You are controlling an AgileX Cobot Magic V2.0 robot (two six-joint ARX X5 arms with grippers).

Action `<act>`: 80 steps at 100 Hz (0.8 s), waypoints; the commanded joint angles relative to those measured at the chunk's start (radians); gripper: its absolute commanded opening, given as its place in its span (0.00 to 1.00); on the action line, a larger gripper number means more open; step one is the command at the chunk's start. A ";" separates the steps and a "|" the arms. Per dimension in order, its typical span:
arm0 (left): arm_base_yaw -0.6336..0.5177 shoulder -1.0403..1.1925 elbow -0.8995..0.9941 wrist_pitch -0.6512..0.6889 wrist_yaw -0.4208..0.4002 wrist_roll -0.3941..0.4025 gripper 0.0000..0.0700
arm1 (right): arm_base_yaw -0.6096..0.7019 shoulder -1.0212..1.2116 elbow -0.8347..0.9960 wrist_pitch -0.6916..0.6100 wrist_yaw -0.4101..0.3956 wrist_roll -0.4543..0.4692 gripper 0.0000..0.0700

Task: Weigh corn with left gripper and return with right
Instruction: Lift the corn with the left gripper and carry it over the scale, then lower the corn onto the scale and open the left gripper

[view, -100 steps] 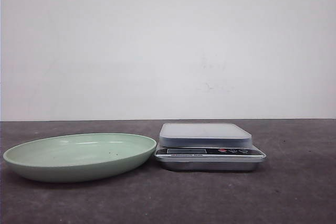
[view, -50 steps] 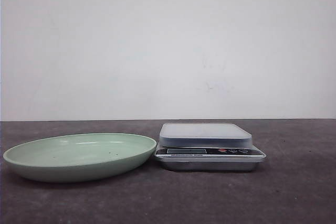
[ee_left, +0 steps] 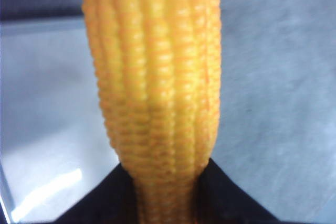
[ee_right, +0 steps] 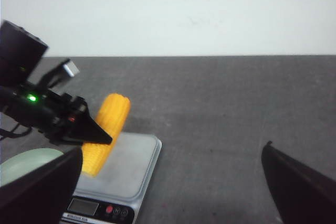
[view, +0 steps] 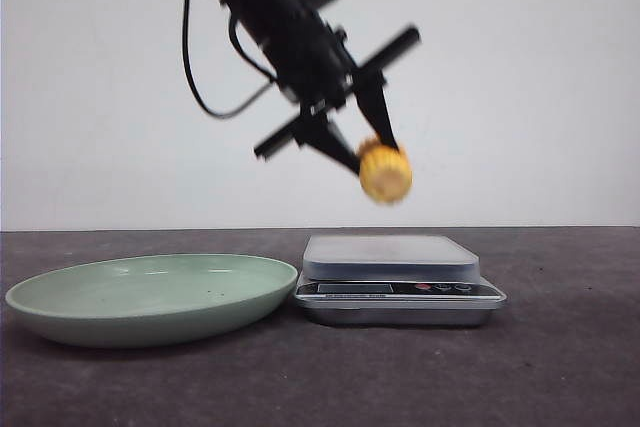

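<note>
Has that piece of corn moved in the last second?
Yes. The corn came down from the top edge and rightward; it now hangs just above the scale.

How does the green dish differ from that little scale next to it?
The green dish is round, wide and shallow, with a curved rim; the scale is boxy, with a flat top platform. The dish is plain pale green; the scale is silver-grey with a display and buttons on its front. The left pincer holds the corn above the scale, not above the dish. Both sit on the dark table with nothing on them.
</note>
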State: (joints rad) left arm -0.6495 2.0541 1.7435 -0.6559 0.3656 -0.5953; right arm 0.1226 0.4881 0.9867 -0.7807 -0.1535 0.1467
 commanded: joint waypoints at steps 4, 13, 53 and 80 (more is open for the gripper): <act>-0.017 0.053 0.018 -0.011 0.001 -0.019 0.05 | -0.001 0.007 0.008 -0.011 0.002 0.011 1.00; -0.021 0.073 0.018 -0.025 0.001 -0.019 0.06 | -0.001 0.007 0.008 -0.023 0.002 0.011 1.00; -0.018 0.074 0.039 -0.086 0.001 -0.018 1.00 | -0.001 0.007 0.008 -0.027 0.008 0.011 1.00; -0.017 0.037 0.245 -0.191 -0.027 0.076 1.00 | -0.001 0.007 0.008 -0.028 0.027 0.011 1.00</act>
State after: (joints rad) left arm -0.6586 2.1071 1.8973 -0.8394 0.3599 -0.5797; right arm 0.1223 0.4889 0.9867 -0.8124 -0.1299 0.1467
